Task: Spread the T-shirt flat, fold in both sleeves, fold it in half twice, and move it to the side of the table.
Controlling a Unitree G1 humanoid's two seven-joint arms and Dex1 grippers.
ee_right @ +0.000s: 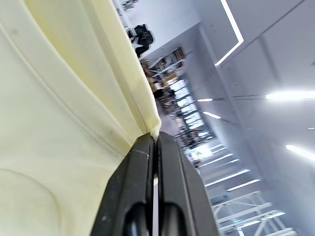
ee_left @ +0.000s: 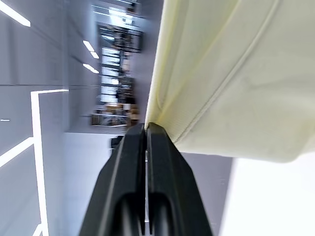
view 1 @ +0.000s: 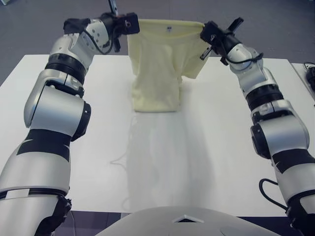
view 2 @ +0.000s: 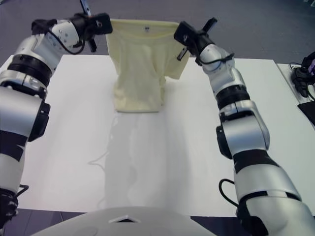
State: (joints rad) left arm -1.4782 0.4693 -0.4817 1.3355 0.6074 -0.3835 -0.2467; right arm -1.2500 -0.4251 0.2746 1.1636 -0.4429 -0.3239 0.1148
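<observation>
Pinching one shoulder corner at the upper left of the head view, the black two-fingered left gripper (view 1: 129, 23) is clamping the fabric edge with its fingers pressed fully together and no gap between them. In the upper middle, the pale yellow cotton T-shirt (view 1: 156, 69) is hanging between both arms, its top edge stretched across, its body bunching narrower below, and its lower hem resting on the far part of the white rectangular table (view 1: 206, 147). At the upper right, the black two-fingered right gripper (view 1: 204, 33) is gripping the other shoulder the same way, closed tight on the seam. Spreading it flat is probably calling for holding both grips level and the top edge taut, then drawing the shirt toward the bottom of the frame while lowering, so the hem is laying out first and nothing is tucking under
</observation>
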